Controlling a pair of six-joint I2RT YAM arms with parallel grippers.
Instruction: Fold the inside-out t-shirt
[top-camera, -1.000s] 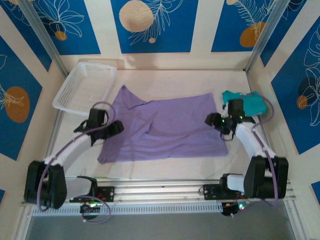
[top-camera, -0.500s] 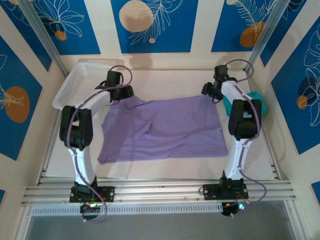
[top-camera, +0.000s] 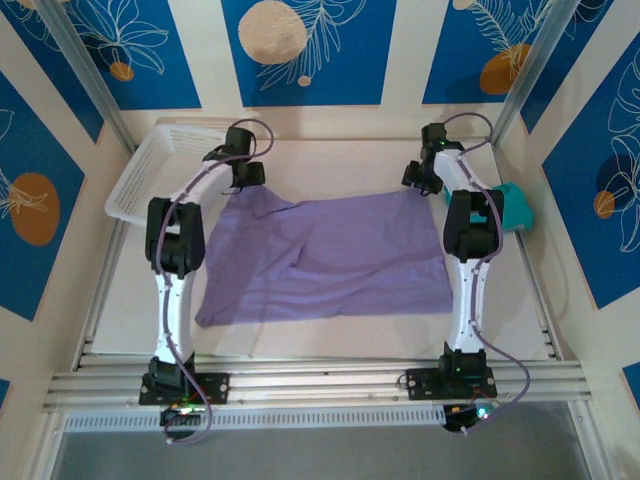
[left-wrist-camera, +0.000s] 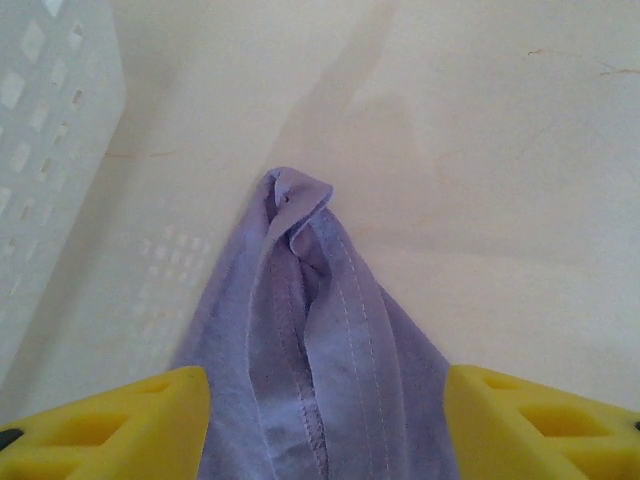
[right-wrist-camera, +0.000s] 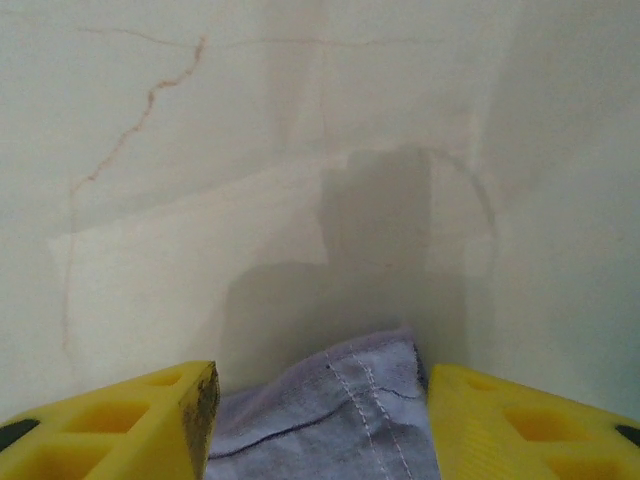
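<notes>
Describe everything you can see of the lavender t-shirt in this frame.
The t-shirt is light purple, thin and soft-looking, spread mostly flat on the pale table with a raised crease left of centre. Stitched hems show at its far corners. The far left corner bunches to a point between the fingers of the open left tool; the far right corner lies between those of the open right tool. Neither is clamped on it yet.

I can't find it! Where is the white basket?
From above, the white basket sits in the far left corner of the table, beside the left end effector and just left of the purple t-shirt.
</notes>
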